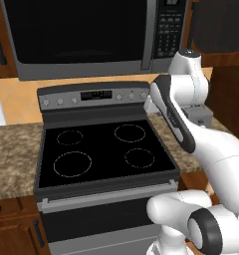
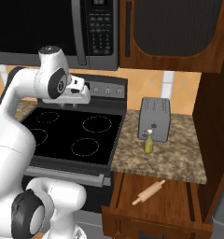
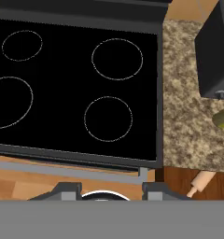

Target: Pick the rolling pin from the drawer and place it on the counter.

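The rolling pin point(image 2: 149, 192), light tan with knob ends, lies diagonally in the open reddish-brown drawer point(image 2: 177, 201) under the counter point(image 2: 174, 156), right of the stove. In the hand view one end of the rolling pin point(image 3: 201, 182) shows at the lower right, inside the drawer point(image 3: 177, 179), below the granite counter point(image 3: 184, 116). My gripper point(image 2: 72, 103) hangs above the back of the stovetop, well left of and higher than the drawer. Its fingertips point(image 3: 67, 190) stand apart at the bottom of the hand view, and the gripper point(image 3: 111, 189) is open with nothing between them.
A grey toaster point(image 2: 154, 118) and a slim yellow-green bottle point(image 2: 149, 141) stand on the counter above the drawer. The black stovetop point(image 1: 101, 149) lies to their left under the microwave point(image 1: 81, 35). A tall wood cabinet side point(image 2: 214, 116) bounds the counter on the right.
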Motion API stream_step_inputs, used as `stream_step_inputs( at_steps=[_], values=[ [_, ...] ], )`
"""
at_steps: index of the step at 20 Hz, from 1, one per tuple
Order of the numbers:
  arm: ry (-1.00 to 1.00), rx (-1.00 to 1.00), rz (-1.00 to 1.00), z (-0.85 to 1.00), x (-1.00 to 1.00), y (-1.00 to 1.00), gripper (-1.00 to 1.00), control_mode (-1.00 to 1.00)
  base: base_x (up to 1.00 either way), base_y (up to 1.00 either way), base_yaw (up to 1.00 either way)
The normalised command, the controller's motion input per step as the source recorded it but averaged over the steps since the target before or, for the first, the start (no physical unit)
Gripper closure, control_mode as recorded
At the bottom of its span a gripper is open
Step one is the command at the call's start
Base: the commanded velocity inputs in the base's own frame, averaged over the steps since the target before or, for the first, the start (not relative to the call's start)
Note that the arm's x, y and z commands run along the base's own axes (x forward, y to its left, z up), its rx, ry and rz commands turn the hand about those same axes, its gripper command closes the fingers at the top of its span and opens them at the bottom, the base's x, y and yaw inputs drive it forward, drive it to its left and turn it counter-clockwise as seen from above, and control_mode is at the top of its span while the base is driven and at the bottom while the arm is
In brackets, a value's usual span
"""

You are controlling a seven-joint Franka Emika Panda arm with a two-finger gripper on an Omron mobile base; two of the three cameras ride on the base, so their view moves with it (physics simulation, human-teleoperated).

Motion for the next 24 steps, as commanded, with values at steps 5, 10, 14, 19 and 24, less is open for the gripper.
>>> stream_step_inputs(
  at_steps=[5,10,14,19,24],
  values=[
    [-0.02,0.00,0.00,0.00,-0.29,0.00,-1.00,-1.00,0.00,0.00,0.00],
    [-0.19,0.01,-0.16,0.00,-0.98,-0.10,-1.00,-1.00,0.00,0.00,0.00],
    [-0.21,0.10,-0.29,0.00,-1.00,-0.45,-1.00,-1.00,0.00,0.00,0.00],
    [-0.14,0.13,-0.32,0.00,-1.00,-0.71,-1.00,-1.00,0.00,0.00,0.00],
    [-0.04,0.22,-0.37,-0.03,-0.98,-0.84,-1.00,-1.00,0.00,0.00,0.00]
  ],
)
